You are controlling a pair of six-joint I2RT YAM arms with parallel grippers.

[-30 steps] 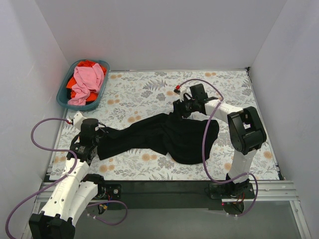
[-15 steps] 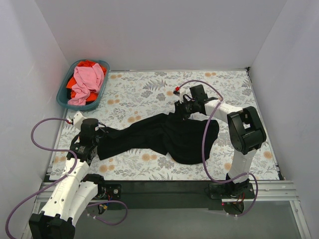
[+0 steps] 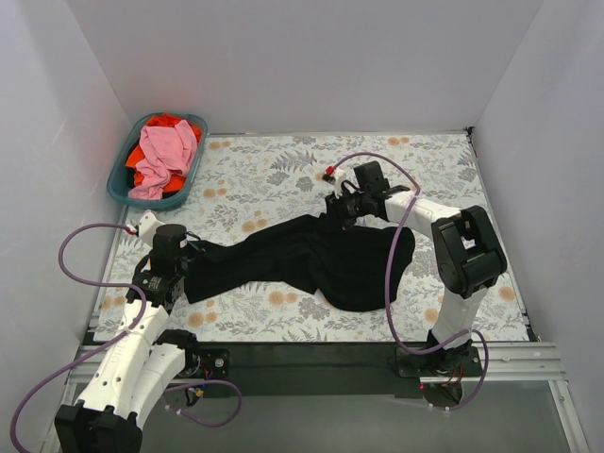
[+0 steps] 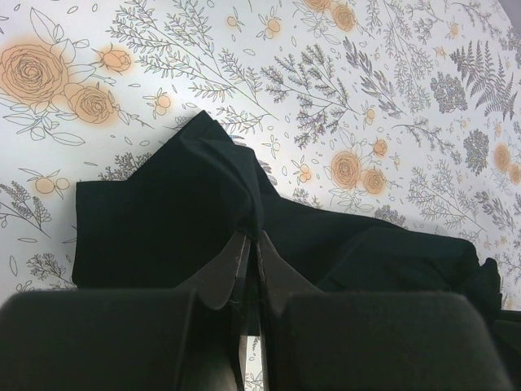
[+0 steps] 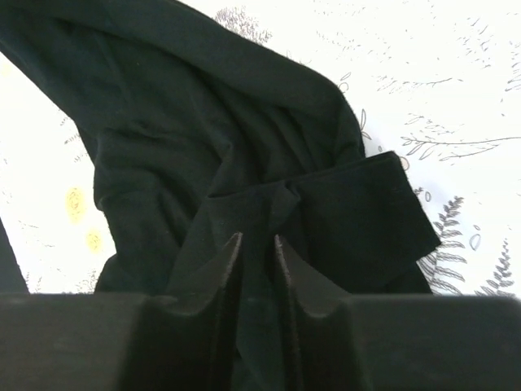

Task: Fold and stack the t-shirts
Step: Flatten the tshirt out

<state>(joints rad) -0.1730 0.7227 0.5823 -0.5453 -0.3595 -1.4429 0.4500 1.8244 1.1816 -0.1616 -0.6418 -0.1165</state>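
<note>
A large black t-shirt lies stretched in a crumpled band across the flowered table. At its left end my left gripper is shut on a corner of the cloth; in the left wrist view the fingertips pinch a raised peak of the black t-shirt. My right gripper sits at the shirt's far upper edge. In the right wrist view its slightly open jaws are over a bunched fold of the black t-shirt. A pink t-shirt and an orange-red one lie in the basket.
The teal plastic basket stands at the back left corner of the table. White walls close in the table on three sides. The black front rail carries both arm bases. Purple cables loop beside each arm.
The right gripper's jaws have narrowed over the fold of black cloth, and its wrist has shifted slightly left. The left arm and its hold on the shirt are unchanged.
</note>
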